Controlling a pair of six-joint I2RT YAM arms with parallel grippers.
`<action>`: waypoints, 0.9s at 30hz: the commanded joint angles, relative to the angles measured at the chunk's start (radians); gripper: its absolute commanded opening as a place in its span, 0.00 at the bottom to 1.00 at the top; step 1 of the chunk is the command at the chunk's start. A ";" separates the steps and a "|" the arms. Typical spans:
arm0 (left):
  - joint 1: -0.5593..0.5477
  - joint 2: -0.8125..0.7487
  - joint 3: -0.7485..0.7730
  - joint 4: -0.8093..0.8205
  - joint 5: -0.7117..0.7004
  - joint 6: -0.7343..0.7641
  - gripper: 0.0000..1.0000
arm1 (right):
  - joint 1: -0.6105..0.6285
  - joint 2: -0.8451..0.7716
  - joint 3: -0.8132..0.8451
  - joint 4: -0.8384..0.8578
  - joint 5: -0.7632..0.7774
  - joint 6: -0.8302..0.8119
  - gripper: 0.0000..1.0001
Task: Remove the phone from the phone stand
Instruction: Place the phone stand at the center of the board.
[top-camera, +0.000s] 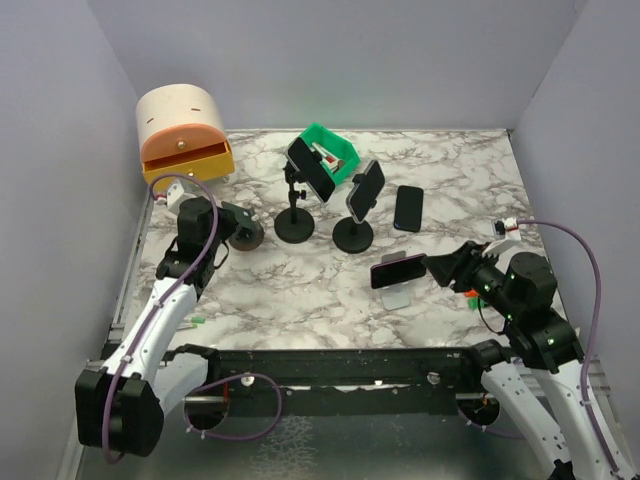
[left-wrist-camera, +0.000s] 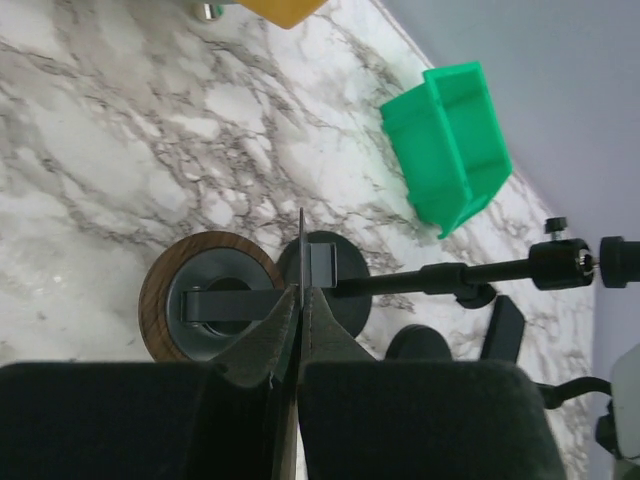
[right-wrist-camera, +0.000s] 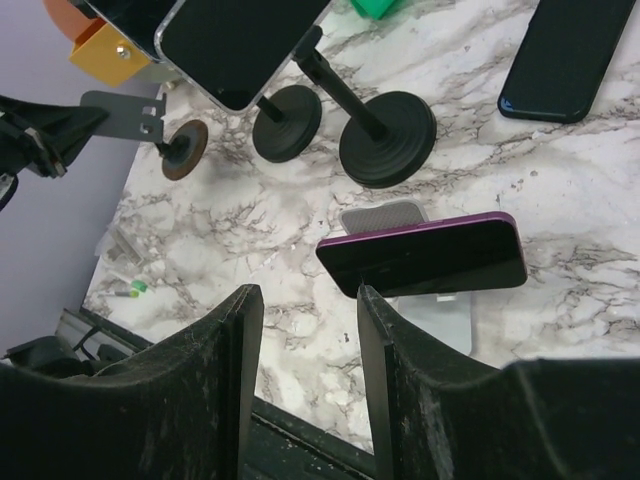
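Observation:
A purple phone (top-camera: 398, 270) (right-wrist-camera: 425, 255) leans on a low white stand (right-wrist-camera: 425, 318) at the front right of the marble table. My right gripper (top-camera: 441, 268) (right-wrist-camera: 305, 295) is open just to the right of it in the top view. In the right wrist view the phone's near end lies just past the fingertips, in line with the gap between the jaws. My left gripper (top-camera: 234, 224) (left-wrist-camera: 300, 292) is shut on the thin grey plate (right-wrist-camera: 125, 115) of a small wood-rimmed stand (top-camera: 248, 236) (left-wrist-camera: 160, 300) at the left.
Two tall black stands (top-camera: 295, 228) (top-camera: 353, 236) in mid-table each carry a dark phone (top-camera: 310, 168) (top-camera: 365, 190). Another black phone (top-camera: 408, 208) lies flat to their right. A green bin (top-camera: 330, 150) stands at the back and an orange drawer box (top-camera: 183, 135) at the back left.

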 joint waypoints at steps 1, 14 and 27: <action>0.053 0.042 -0.033 0.274 0.184 -0.102 0.00 | 0.023 -0.025 0.035 -0.025 0.045 -0.036 0.47; 0.113 0.206 -0.026 0.464 0.199 0.022 0.00 | 0.048 -0.048 0.019 -0.018 0.052 -0.052 0.47; 0.176 0.347 0.063 0.356 0.288 0.166 0.00 | 0.056 -0.041 0.014 -0.014 0.049 -0.057 0.47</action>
